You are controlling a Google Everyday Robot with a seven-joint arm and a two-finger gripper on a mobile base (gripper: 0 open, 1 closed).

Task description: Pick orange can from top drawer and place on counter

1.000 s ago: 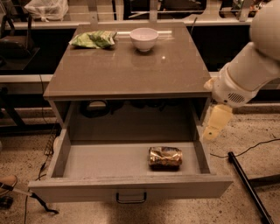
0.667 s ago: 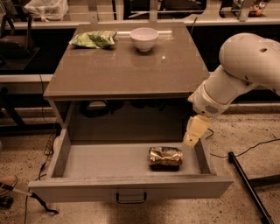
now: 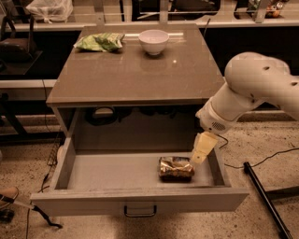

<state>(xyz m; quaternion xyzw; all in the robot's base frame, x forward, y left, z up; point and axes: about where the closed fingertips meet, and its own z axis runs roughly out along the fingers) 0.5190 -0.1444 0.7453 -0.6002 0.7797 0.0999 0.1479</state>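
The orange can (image 3: pixel 175 168) lies on its side on the floor of the open top drawer (image 3: pixel 112 172), toward the right. The drawer's front panel has a small dark handle (image 3: pixel 139 211). My gripper (image 3: pixel 202 151) hangs from the white arm at the right, pointing down inside the drawer. Its tip is just right of the can and slightly above it, close to the can's right end. The counter (image 3: pixel 135 70) spreads above the drawer.
A green chip bag (image 3: pixel 99 42) and a white bowl (image 3: pixel 153 41) sit at the back of the counter. A dark pole (image 3: pixel 264 198) and a cable lie on the floor to the right. Shelving and a plastic bag (image 3: pixel 49 9) stand behind.
The arm has swung left and down. The gripper moved from outside the drawer's right side to inside it, next to the can. The can has not moved.
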